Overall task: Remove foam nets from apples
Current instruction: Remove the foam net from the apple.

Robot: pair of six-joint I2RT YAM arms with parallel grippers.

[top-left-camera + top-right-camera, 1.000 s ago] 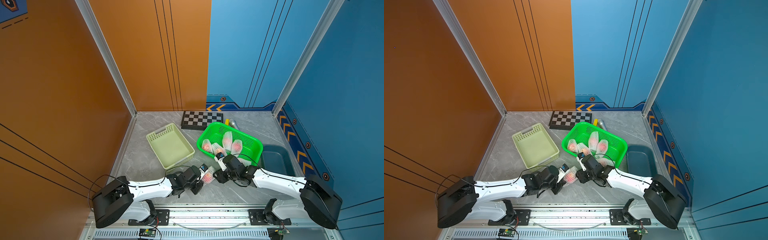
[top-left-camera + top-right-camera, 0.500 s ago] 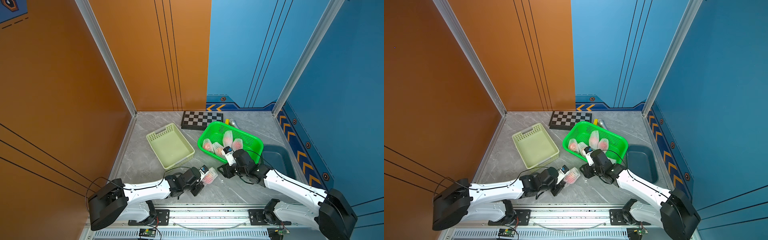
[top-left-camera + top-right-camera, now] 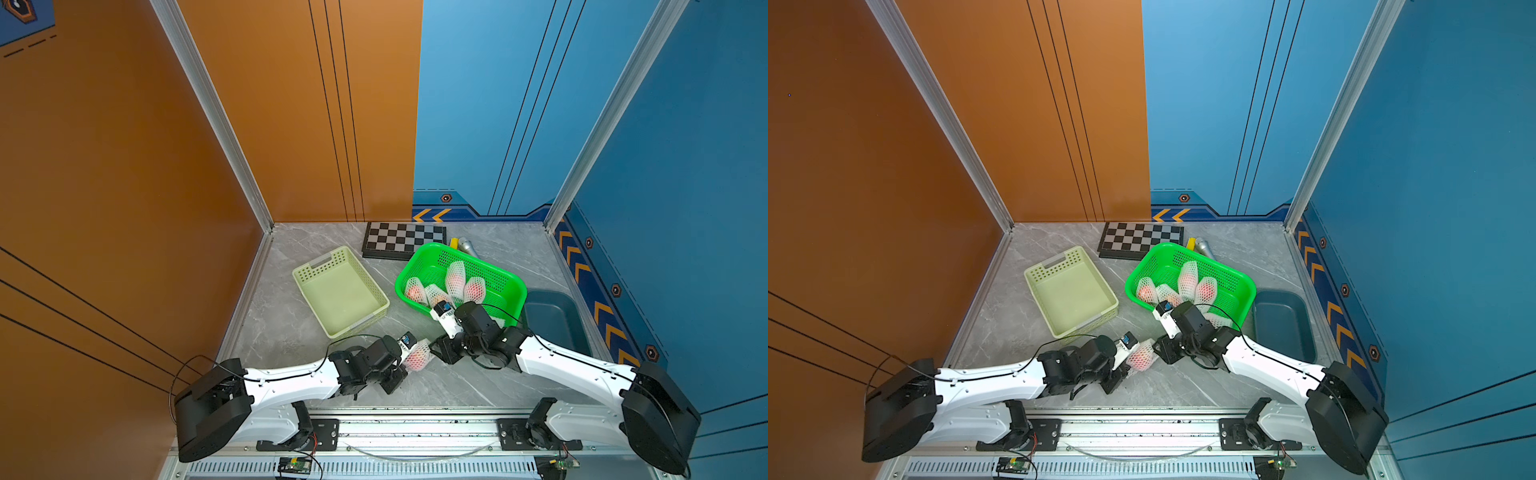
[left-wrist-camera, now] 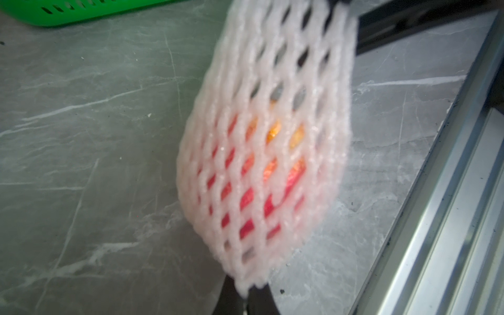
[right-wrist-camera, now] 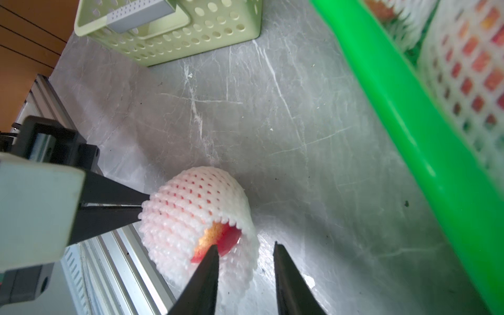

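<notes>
Foam net [image 3: 417,358] with an apple inside is down by the middle of the counter [image 3: 449,386] front edge in both top views, strung between the two arms. The left gripper [image 3: 400,372] is at one end of it and the right gripper [image 3: 437,352] at the other. Can't tell from up here if the net [image 3: 1142,356] touches the counter. At least four more netted apples [image 3: 455,276] lie in the green basket [image 3: 505,286] toward the back right, and there's a pale green basket [image 3: 316,270] to its left.

Left wrist view is pretty blurry. The net [image 4: 267,122] fills the middle and the red and yellow apple [image 4: 245,196] shows through the diamond holes. The left gripper [image 4: 246,300] is pinched tight on the very end of the net.

Right wrist view is the clear one. The right gripper [image 5: 245,272] is only partly open with nothing clamped. One fingertip sits at the net's open mouth, right in front of the bare bit of apple [image 5: 218,237]. The other is outside the net [image 5: 191,207], so the rim sits loose in the gap. The left gripper [image 5: 143,204] is closed on the opposite end.
</notes>
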